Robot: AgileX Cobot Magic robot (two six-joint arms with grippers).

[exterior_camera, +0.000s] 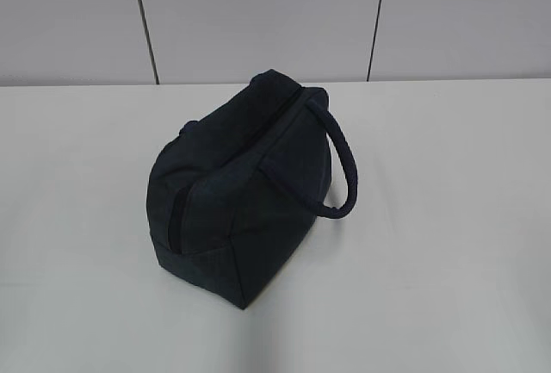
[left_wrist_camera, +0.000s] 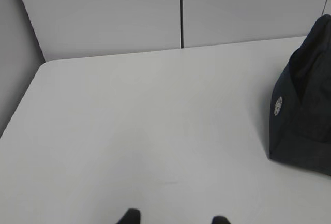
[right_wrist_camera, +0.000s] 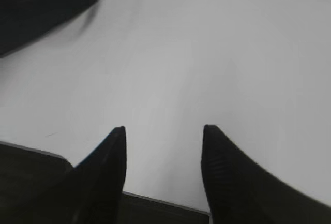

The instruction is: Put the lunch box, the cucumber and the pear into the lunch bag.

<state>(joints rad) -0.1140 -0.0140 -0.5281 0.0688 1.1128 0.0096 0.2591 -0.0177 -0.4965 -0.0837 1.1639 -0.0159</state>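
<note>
The dark navy lunch bag point(exterior_camera: 241, 192) stands zipped shut in the middle of the white table point(exterior_camera: 448, 218), its loop handle point(exterior_camera: 342, 166) hanging to the right. It also shows at the right edge of the left wrist view point(left_wrist_camera: 305, 115) and the top left corner of the right wrist view point(right_wrist_camera: 36, 1). The lunch box, the cucumber and the pear are out of view. My left gripper point(left_wrist_camera: 173, 219) is open and empty over bare table, left of the bag. My right gripper point(right_wrist_camera: 163, 131) is open and empty near the table's front edge. Neither gripper shows in the exterior view.
A grey panelled wall point(exterior_camera: 258, 11) runs behind the table. The table's left edge and back corner point(left_wrist_camera: 44, 63) show in the left wrist view. The table's front edge point(right_wrist_camera: 155, 200) lies under my right gripper.
</note>
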